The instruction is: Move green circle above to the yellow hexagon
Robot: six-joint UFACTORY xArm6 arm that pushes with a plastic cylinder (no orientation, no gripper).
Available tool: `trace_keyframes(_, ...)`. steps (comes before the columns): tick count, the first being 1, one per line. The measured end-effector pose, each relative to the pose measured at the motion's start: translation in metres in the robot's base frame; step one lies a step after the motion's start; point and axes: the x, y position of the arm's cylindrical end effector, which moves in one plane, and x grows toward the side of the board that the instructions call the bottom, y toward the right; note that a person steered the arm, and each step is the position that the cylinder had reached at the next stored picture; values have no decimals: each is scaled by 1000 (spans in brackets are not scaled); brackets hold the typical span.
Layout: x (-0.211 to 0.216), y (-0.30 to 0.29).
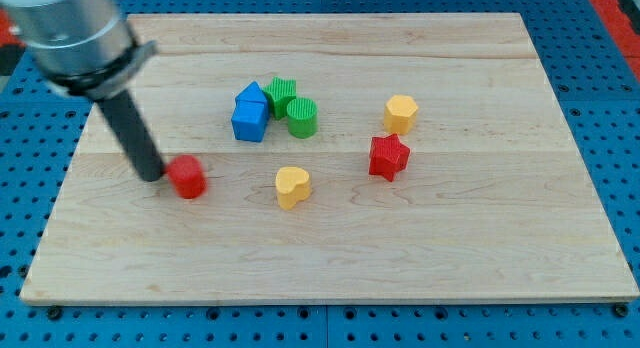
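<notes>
The green circle [302,117] sits near the board's upper middle, touching a green star [282,91] and next to two blue blocks [250,113]. The yellow hexagon [401,113] lies to its right, well apart. My tip [152,174] rests on the board at the view's left, just left of a red block [187,176] and almost touching it. The tip is far left of the green circle and lower in the view.
A red star [388,156] lies just below the yellow hexagon. A yellow heart [292,186] lies below the green circle. The wooden board [500,248] lies on a blue perforated table [610,108].
</notes>
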Motion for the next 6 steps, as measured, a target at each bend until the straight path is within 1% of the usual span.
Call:
trace_keyframes(1, -19, -13)
trace_keyframes(2, -41, 47)
trace_keyframes(3, -42, 93)
trace_keyframes(4, -59, 117)
trace_keyframes(5, -100, 124)
trace_keyframes(6, -105, 166)
